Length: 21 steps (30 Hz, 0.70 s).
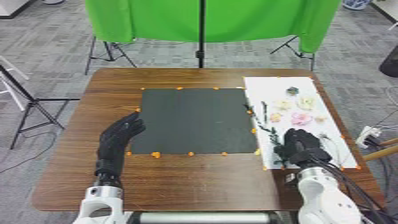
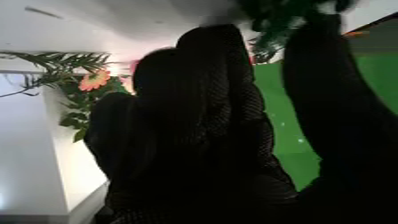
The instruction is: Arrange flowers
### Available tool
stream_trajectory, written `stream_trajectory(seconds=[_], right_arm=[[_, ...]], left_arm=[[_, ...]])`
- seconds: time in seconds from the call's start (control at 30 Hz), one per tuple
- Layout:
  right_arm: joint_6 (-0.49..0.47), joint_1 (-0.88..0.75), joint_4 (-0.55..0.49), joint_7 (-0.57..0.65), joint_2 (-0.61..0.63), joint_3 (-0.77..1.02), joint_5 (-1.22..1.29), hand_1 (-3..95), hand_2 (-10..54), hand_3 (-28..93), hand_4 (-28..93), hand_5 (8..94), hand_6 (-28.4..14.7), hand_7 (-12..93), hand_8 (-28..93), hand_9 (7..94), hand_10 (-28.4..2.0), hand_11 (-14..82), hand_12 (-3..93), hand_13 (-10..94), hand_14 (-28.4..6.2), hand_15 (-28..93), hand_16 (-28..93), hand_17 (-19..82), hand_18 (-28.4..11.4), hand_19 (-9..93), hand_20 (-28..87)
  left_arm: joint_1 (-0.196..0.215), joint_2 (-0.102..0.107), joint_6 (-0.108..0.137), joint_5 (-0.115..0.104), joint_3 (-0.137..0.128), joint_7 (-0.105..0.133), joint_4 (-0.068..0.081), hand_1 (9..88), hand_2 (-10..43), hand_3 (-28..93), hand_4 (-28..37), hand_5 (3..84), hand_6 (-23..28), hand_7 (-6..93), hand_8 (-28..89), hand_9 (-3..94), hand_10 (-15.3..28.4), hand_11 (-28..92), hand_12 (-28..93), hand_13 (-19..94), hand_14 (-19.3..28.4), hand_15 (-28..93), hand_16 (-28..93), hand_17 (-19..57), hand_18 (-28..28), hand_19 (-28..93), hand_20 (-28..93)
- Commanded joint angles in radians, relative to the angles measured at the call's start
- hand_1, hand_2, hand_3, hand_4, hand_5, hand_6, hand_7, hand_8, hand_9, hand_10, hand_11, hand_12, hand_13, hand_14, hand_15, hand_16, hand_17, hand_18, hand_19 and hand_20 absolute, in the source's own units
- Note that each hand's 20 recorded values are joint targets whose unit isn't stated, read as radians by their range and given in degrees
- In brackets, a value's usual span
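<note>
Table (image 1: 67,175): brown, wooden, with rounded near corners. Cloth (image 1: 240,20): bright green, hanging beyond the far edge of the table, a black stand (image 1: 202,50) upright in front of it. Dark sheet (image 1: 195,120): oblong, wider than deep, lying flat at the middle of the table. White sheet (image 1: 342,152): long and narrow, just beside the dark sheet on the robot's right, bearing the flowers and greenery.

Left hand (image 1: 121,135): black glove, at the dark sheet's left edge; fingers extended, released, holding nothing. Right hand (image 1: 304,142): black glove, over the near part of the white sheet; in the right wrist view the fingers are curled, closing, with dark foliage (image 2: 271,22) by the fingertips; whether they touch it, one cannot tell.

Leafy stems (image 1: 265,120): dark green, slender, laid lengthwise along the white sheet's left side. Pink flower (image 1: 301,118): near the middle of the white sheet. Cream flower (image 1: 306,103): beyond the pink one. Pale yellow flower (image 1: 282,104): beside the cream one, to its left. Dark bluish bloom (image 1: 292,91): farthest of the group. Peach flower (image 1: 274,117): small, left of the pink one. Orange markers (image 1: 155,154): small pieces, set around the dark sheet.
</note>
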Motion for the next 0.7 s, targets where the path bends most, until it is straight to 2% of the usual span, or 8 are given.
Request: stream_trajectory(seconds=[0.03, 0.17, 0.27, 0.33, 0.43, 0.5, 0.6, 0.7], right_arm=[[-0.125, 0.010, 0.023, 0.004, 0.022, -0.059, 0.047, 86.8, -9.5, -27, 34, 73.4, -2.5, 40, 21, 80.1, -14.1, 49.0, 35.1, 92, -3.4, 60, 32, 72, -6.5, 93, 43], [-0.106, 0.015, 0.017, 0.021, 0.017, -0.046, 0.060, 88.5, -9.5, -28, 47, 77.6, -1.7, 41, 20, 84.2, -12.5, 47.7, 37.3, 94, -3.1, 61, 32, 74, -6.7, 93, 46], [-0.056, 0.003, -0.017, 0.035, 0.008, 0.001, 0.071, 88.8, -9.5, -28, 55, 78.6, -2.2, 41, 21, 85.3, -12.1, 46.8, 38.2, 94, -2.6, 63, 31, 76, -6.4, 93, 46], [0.001, -0.007, -0.047, 0.038, -0.004, 0.037, 0.080, 88.7, -9.5, -28, 58, 78.5, -2.4, 41, 22, 85.7, -12.0, 47.3, 38.2, 94, -2.4, 64, 30, 76, -6.3, 93, 47], [0.082, 0.002, -0.102, 0.031, -0.030, 0.066, 0.096, 88.3, -9.5, -28, 60, 78.4, -2.6, 42, 22, 85.7, -12.1, 48.6, 37.5, 94, -2.2, 65, 29, 77, -6.2, 93, 47], [0.133, 0.026, -0.127, 0.016, -0.041, 0.056, 0.116, 88.1, -9.5, -28, 61, 78.2, -2.7, 43, 21, 85.6, -12.1, 49.4, 36.8, 94, -2.2, 66, 28, 77, -6.3, 93, 48], [0.171, 0.087, -0.145, -0.008, -0.058, 0.012, 0.153, 87.8, -9.5, -28, 62, 78.1, -2.8, 44, 21, 85.4, -12.3, 51.0, 35.7, 94, -2.2, 67, 27, 77, -6.5, 93, 49], [0.179, 0.177, -0.133, -0.028, -0.086, -0.054, 0.212, 87.9, -9.5, -28, 62, 78.0, -3.1, 44, 21, 85.2, -12.5, 51.9, 35.3, 94, -2.2, 68, 26, 77, -6.6, 93, 50]], left_arm=[[0.022, -0.003, -0.009, 0.013, -0.003, -0.028, 0.004, 28.6, -3.9, 68, -22.3, 47.0, 3.8, 16.6, -8, 45.5, 13.5, 22, 10, 35, 18.0, 37, -4, 4.0, 14.1, 21, 25], [0.026, -0.003, -0.014, 0.014, -0.005, -0.028, 0.002, 28.7, -4.2, 68, -22.1, 46.9, 3.8, 16.4, -8, 45.2, 13.4, 22, 10, 34, 18.1, 36, -4, 3.9, 14.1, 21, 25], [0.030, -0.003, -0.013, 0.010, -0.008, -0.029, 0.000, 28.6, -4.3, 68, -22.0, 46.9, 3.9, 16.3, -8, 45.2, 13.4, 22, 10, 34, 18.1, 36, -4, 3.8, 14.1, 21, 25], [0.028, 0.000, -0.014, 0.007, -0.013, -0.024, 0.005, 28.5, -4.3, 68, -22.0, 46.8, 3.9, 16.2, -8, 45.2, 13.4, 22, 10, 34, 18.1, 36, -4, 3.8, 14.1, 21, 25], [0.026, 0.007, 0.001, -0.009, -0.026, 0.007, 0.012, 28.2, -3.8, 68, -22.2, 46.8, 4.0, 16.0, -8, 45.1, 13.5, 22, 10, 34, 18.2, 36, -4, 3.8, 14.3, 21, 25], [0.022, 0.012, 0.021, -0.020, -0.037, 0.036, 0.017, 26.9, -2.9, 69, -22.8, 46.8, 4.1, 15.8, -8, 45.0, 13.6, 22, 10, 34, 18.2, 35, -4, 4.5, 14.2, 19, 24], [0.013, 0.030, 0.058, -0.032, -0.056, 0.081, 0.029, 23.6, -1.0, 70, -25.8, 46.7, 4.2, 15.0, -8, 44.3, 13.6, 20, 9, 34, 17.2, 31, -5, 6.2, 13.3, 16, 22], [0.007, 0.045, 0.090, -0.040, -0.086, 0.107, 0.043, 20.1, 0.4, 70, -27.6, 46.2, 4.2, 13.1, -8, 42.1, 13.5, 17, 8, 31, 15.4, 25, -5, 7.0, 12.2, 13, 21]])
